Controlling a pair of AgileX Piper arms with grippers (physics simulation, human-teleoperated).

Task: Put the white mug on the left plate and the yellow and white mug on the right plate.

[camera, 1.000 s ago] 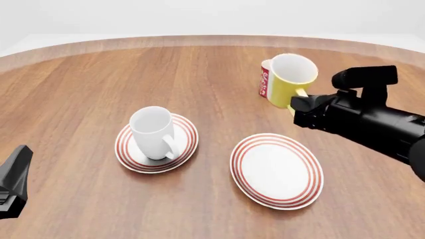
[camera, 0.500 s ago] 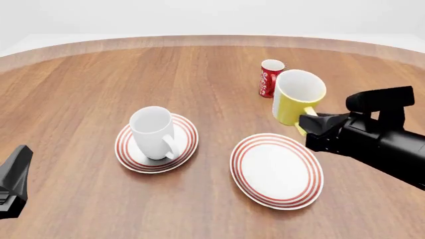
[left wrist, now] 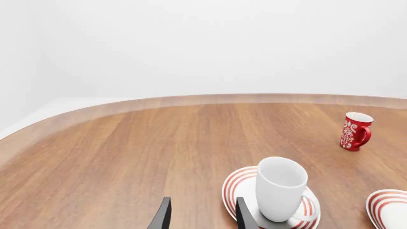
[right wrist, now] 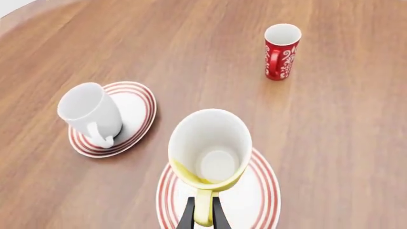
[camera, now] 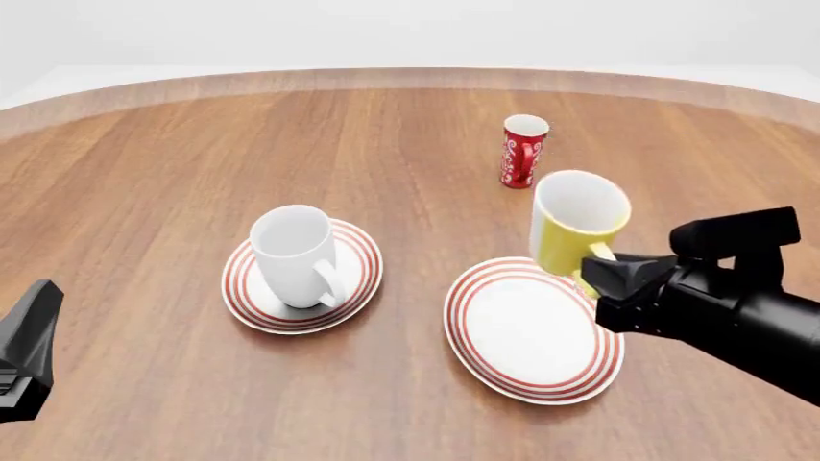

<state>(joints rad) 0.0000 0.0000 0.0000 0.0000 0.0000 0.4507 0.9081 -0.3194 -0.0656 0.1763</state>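
The white mug stands upright on the left plate; it also shows in the left wrist view and the right wrist view. My right gripper is shut on the handle of the yellow and white mug and holds it in the air above the far edge of the right plate. In the right wrist view the mug hangs over that plate. My left gripper stands apart from the mugs at the front left, its fingers a little apart and empty.
A slim red cup with white swirls stands on the wooden table behind the right plate, also in the right wrist view and the left wrist view.
My right gripper has carried the yellow and white mug toward me and down, away from the red cup, to above the right plate's far edge. The left arm has not moved.
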